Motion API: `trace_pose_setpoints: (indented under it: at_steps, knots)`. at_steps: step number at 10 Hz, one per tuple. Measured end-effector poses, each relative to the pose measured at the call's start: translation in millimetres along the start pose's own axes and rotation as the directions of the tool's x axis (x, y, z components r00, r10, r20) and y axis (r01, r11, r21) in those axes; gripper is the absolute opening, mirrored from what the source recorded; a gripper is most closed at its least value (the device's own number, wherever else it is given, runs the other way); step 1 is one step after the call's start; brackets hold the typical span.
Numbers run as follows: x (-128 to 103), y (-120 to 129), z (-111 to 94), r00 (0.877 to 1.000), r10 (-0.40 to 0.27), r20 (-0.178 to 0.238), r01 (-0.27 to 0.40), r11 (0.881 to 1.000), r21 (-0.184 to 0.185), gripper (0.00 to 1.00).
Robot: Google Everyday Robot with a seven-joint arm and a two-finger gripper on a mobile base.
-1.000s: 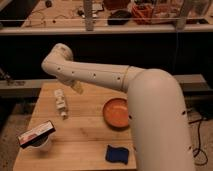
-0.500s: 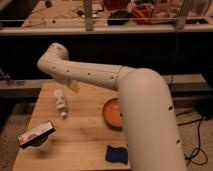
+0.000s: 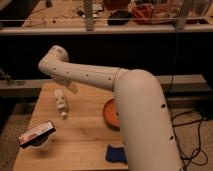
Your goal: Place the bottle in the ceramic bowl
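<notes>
A robot arm [image 3: 131, 95] reaches over the wooden surface [image 3: 82, 135], half hiding the orange bowl [image 3: 110, 113]. Left of it, apart, the bottle [image 3: 61, 102] lies flat: likely light, stiff and slick, best gripped mid-body. The claw [image 3: 72, 87] hangs just above it, its state impossible to tell

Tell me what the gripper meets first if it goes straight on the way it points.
The gripper, below the arm bend, points down; it would likely meet the wooden table just beside the bottle, though depth is unclear.
</notes>
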Motion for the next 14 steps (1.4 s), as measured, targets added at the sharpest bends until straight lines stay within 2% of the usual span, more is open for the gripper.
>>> trace_pose_setpoints:
  at_steps: [6,14]
  knots:
    - [-2,-12,23,0.999,-0.029,0.029,0.028,1.000,0.013,0.80]
    - [-6,-16,47,0.996,-0.041,0.078,0.038,0.999,0.035,0.80]
